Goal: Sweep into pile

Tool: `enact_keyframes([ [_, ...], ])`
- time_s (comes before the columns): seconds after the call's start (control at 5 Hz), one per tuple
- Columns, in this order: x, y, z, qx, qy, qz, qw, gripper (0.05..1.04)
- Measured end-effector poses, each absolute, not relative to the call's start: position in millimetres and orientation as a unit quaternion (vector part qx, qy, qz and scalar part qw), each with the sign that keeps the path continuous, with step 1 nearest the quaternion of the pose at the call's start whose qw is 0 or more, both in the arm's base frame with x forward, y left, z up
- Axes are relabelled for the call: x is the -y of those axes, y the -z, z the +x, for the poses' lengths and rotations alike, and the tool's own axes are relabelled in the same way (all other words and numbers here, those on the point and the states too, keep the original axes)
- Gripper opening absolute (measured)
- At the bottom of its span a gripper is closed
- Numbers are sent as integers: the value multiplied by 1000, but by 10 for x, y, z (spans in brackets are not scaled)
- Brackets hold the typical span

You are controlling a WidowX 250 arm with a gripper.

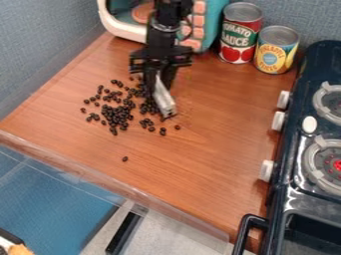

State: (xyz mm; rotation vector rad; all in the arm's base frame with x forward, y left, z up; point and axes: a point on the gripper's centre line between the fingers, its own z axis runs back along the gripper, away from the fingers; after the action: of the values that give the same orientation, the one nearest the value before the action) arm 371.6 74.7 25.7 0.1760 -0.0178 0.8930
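Dark beans (pixel 117 114): dozens, too bunched for me to count exactly, loosely scattered on the surface (pixel 206 149), left of centre. I see one stray well apart, toward the front edge. My one end effector (pixel 156 85) is at the cluster's right side, gripping one pale grey tool (pixel 164 98), tilted, lower end down by the beans. Behind: two cans, one red (pixel 239 37), one yellow (pixel 275 52), beside one teal toy appliance (pixel 214 22). Right: one stove (pixel 293 196), two burners showing.
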Motion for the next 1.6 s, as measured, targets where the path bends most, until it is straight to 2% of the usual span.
enact_keyframes([
  [0.4,-965,-266,3490,-8,-434,76,898,331],
  [1.2,-1310,-339,3333,-13,-464,62,883,332],
  [1.4,-1288,-421,3349,-7,-462,47,885,331],
  [1.6,-1094,-667,3464,-2,-461,5,887,331],
])
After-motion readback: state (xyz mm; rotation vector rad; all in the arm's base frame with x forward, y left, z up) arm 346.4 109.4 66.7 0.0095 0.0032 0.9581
